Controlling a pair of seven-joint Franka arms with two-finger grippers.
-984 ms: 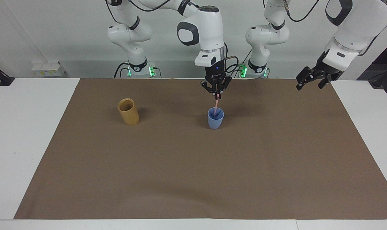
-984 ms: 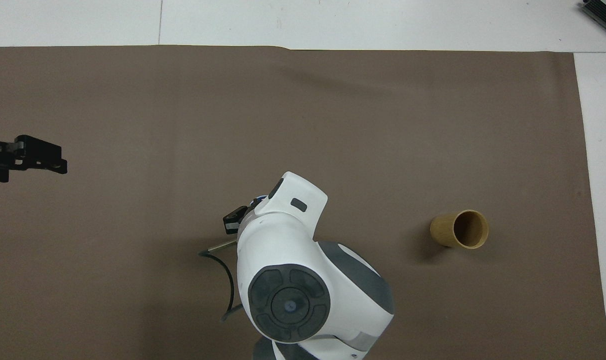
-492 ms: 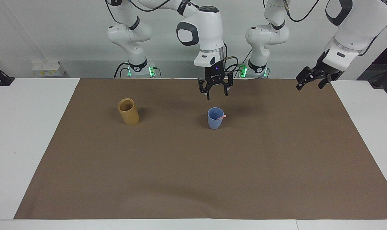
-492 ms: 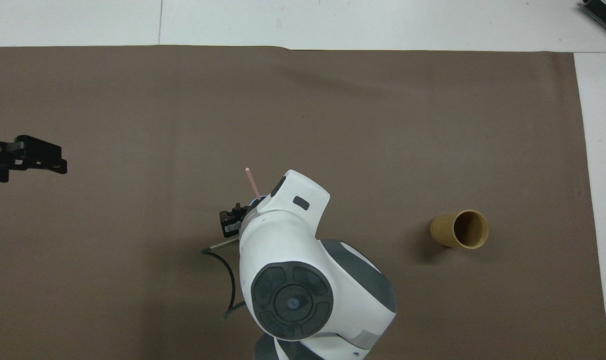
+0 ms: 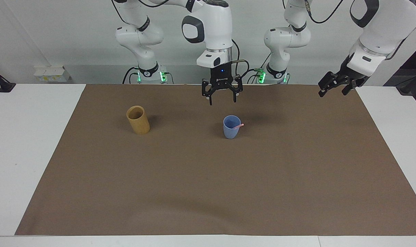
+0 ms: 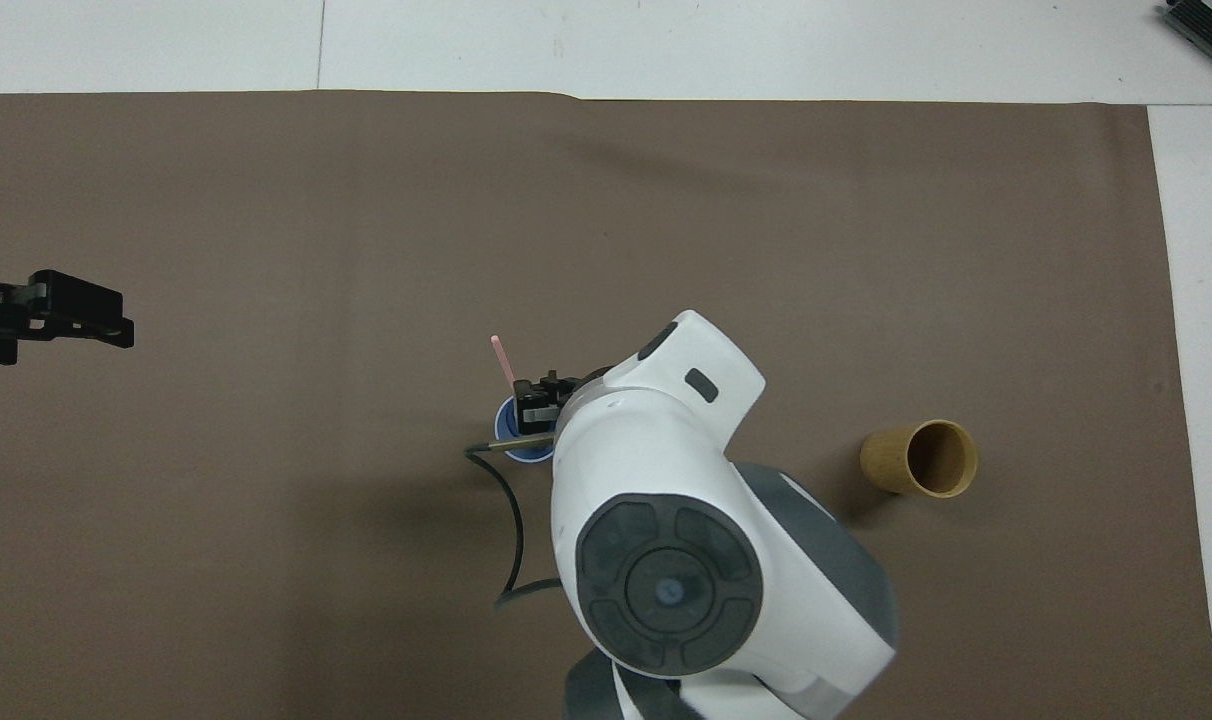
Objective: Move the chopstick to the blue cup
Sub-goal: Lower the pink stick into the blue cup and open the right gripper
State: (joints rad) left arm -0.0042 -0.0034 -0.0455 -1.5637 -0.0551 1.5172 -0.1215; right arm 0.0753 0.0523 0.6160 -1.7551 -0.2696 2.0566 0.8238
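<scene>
- The chopstick [image 5: 238,126] stands inside the blue cup [image 5: 231,127], its lower end down in the cup and its upper end leaning out over the rim toward the left arm's end of the counter [image 5: 29,144]. It leans because it is longer than the cup is tall, so the rim is what props it.
- The blue cup sits upright on the brown mat [image 5: 208,192], about midway between the two arms.
- The right pincer [image 5: 222,100] hangs above the mat, beside and above the cup, with its fingers spread and nothing between them. Nothing holds the chopstick but the cup.
- The left pincer [image 5: 335,90] waits in the air over the mat's edge at its own end, fingers apart and empty; it looks to have no part in this step.
- The tan cup [image 5: 138,119] stands upright toward the right arm's end, well apart from the blue cup, with nothing seen in it.
- Judging by this, the transfer appears done.
</scene>
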